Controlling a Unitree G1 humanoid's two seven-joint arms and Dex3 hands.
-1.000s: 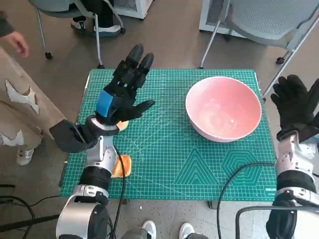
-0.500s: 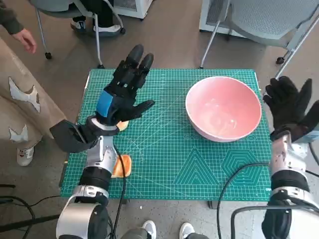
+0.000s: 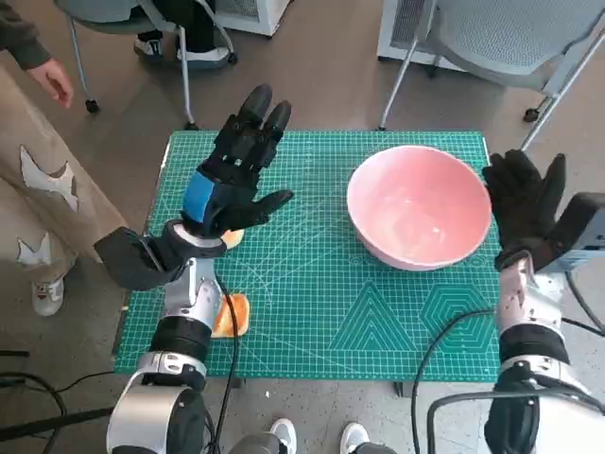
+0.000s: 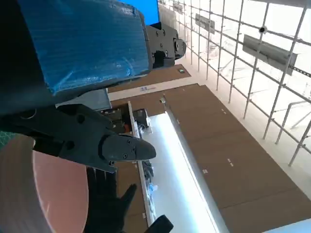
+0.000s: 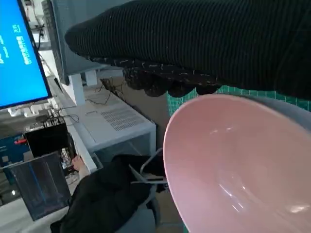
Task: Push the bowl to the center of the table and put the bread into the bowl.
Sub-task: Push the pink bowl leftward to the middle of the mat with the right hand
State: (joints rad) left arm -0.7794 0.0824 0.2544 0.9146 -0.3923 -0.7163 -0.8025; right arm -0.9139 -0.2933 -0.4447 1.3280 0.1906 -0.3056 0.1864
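On the green cutting mat (image 3: 321, 312), right of centre: pink bowl (image 3: 419, 207), my right hand (image 3: 522, 210) flat against its outer rim, fingers spread, gripping nothing. Near left edge: bread (image 3: 231, 315), partly hidden by my left forearm. Left hand (image 3: 238, 170) raised above the mat, fingers extended, empty. Around the table I note chair legs and a person's hand (image 3: 52, 80).
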